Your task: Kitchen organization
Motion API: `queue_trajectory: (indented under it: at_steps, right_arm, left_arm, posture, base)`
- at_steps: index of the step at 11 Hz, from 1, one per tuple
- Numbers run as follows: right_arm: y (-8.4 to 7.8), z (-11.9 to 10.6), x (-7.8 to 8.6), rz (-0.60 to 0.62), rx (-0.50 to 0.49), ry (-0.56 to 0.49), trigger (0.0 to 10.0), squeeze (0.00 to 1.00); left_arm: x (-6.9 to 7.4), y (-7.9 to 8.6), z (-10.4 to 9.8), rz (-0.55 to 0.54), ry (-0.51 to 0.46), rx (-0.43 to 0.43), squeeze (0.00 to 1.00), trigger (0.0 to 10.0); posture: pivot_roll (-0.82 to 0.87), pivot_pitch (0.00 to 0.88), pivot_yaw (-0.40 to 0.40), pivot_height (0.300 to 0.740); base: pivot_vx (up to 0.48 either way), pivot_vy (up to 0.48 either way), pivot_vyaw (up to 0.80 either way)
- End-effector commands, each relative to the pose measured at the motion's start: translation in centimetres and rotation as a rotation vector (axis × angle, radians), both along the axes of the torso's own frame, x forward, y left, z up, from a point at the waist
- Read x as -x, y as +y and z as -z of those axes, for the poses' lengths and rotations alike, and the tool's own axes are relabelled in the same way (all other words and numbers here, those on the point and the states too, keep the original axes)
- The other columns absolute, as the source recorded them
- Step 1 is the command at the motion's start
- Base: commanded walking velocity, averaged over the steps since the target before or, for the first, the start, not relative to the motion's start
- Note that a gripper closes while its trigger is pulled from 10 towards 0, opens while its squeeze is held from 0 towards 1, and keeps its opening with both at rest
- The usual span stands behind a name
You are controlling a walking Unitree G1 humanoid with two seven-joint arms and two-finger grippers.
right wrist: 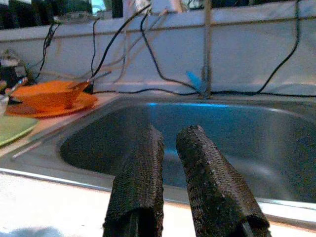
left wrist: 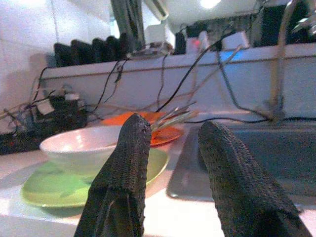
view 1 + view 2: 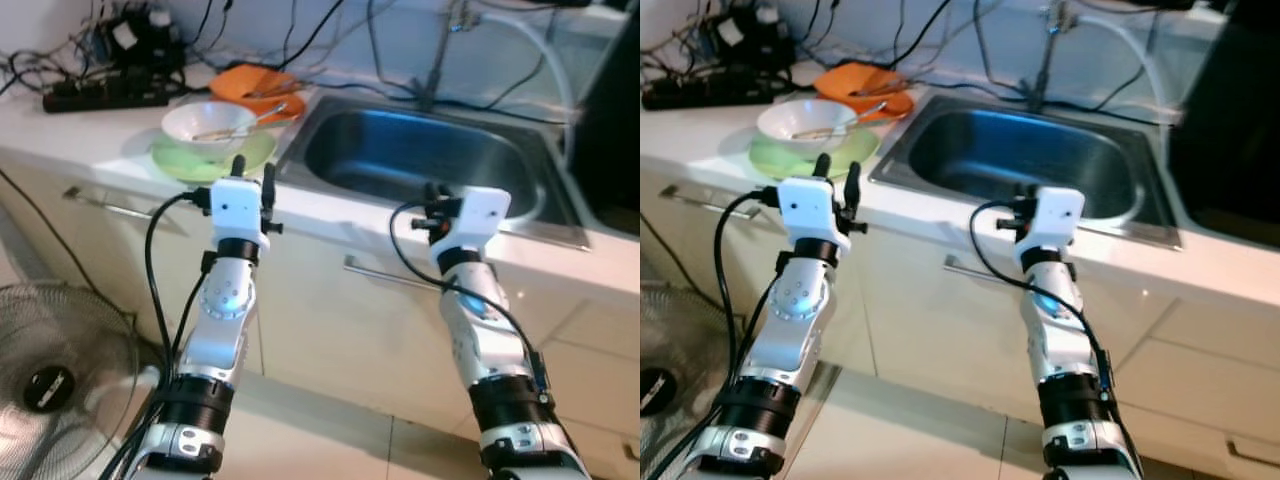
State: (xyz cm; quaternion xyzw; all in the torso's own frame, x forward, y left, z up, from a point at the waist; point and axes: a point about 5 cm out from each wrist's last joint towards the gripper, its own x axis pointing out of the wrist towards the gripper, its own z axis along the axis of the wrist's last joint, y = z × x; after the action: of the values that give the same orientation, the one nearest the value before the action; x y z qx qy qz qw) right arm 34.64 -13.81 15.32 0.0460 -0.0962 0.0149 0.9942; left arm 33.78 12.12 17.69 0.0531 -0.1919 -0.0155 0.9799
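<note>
1. You have the white desk (image 3: 90,140) running across the scene from 9 o'clock to 3 o'clock, with cabinet fronts and a long handle (image 3: 375,272) beneath it.
2. The steel sink (image 3: 420,155) is sunk into the desk at about 1 o'clock, its tap (image 3: 440,60) rising behind the basin at 12 o'clock.
3. A fan (image 3: 55,375) stands on the floor at 8 o'clock, beside your left arm.
4. Your dishes sit on the desk at 11 o'clock, just beside the sink's near-left corner: a green plate (image 3: 215,160) with a white bowl (image 3: 208,125) on it, and cutlery lying in the bowl.
5. Behind those, toward 12 o'clock, an orange plate (image 3: 255,85) carries an orange bowl (image 1: 47,94), also with cutlery in it.
6. A black power strip (image 3: 100,92) and a tangle of cables lie at 10 o'clock against the wall.
7. Your left gripper (image 3: 252,175) is raised at the desk's front edge, pointing at the green plate; its jaws are released, with a clear gap between the fingers (image 2: 123,163), and hold nothing.
8. Your right gripper (image 1: 170,163) is raised at the desk's front edge before the sink; its jaws are nearly together with only a narrow slit, grasping nothing.
</note>
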Motion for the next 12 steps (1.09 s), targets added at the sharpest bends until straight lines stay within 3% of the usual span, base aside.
queue_trajectory:
  at_steps: [1,4,12]
  right_arm:
    - [0.21,-0.14,-0.28,-0.007,-0.012,0.006,10.0,0.00]
    - [0.62,0.27,-0.05,-0.018,-0.002,0.012,10.0,0.00]
    - [0.83,0.48,-0.02,-0.028,-0.037,0.017,10.0,0.00]
  left_arm:
    - [-0.13,0.01,-0.01,-0.004,0.008,-0.010,0.00,10.0]
    - [0.03,0.04,0.17,0.001,0.013,-0.014,0.00,10.0]
    - [0.21,-0.19,0.09,0.014,0.010,-0.009,0.00,10.0]
  posture:
    - [0.19,0.000,-0.047,0.740]
    - [0.20,0.000,-0.042,0.740]
    - [0.20,0.000,-0.042,0.740]
  base:
    - [0.285,0.000,0.00]
    - [0.294,0.000,0.32]
    - [0.298,0.000,0.00]
